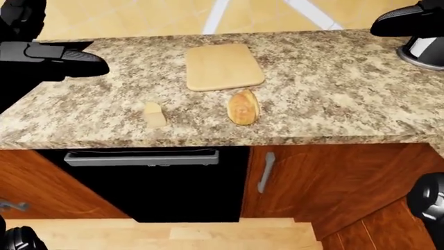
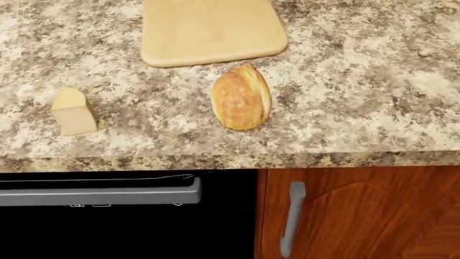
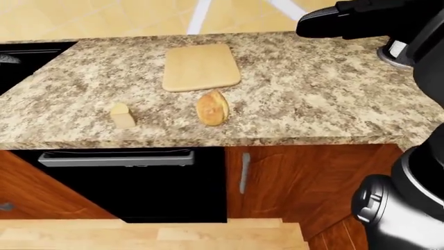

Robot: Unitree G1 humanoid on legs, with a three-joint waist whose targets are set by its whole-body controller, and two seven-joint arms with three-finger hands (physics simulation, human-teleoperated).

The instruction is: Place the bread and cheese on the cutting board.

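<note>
A pale wooden cutting board [image 2: 212, 29] lies flat on the speckled granite counter [image 2: 373, 81]. Just below it in the head view a golden bread loaf [image 2: 241, 97] lies flat on the counter, close to the board's lower rim but apart from it. A pale cheese wedge [image 2: 73, 111] sits to the left near the counter's edge. My left hand [image 1: 93, 62] hovers high at the left-eye view's upper left, open and holding nothing. At the upper right of the right-eye view my right hand [image 3: 312, 27] is raised over the counter, fingers stretched out, nothing in it.
Below the counter are a black appliance front with a grey bar handle [image 2: 101, 194] and a wooden cabinet door with a grey handle [image 2: 291, 216]. A grey and white appliance base [image 1: 423, 49] stands at the counter's right. A black stove top [image 3: 21, 57] lies at the left.
</note>
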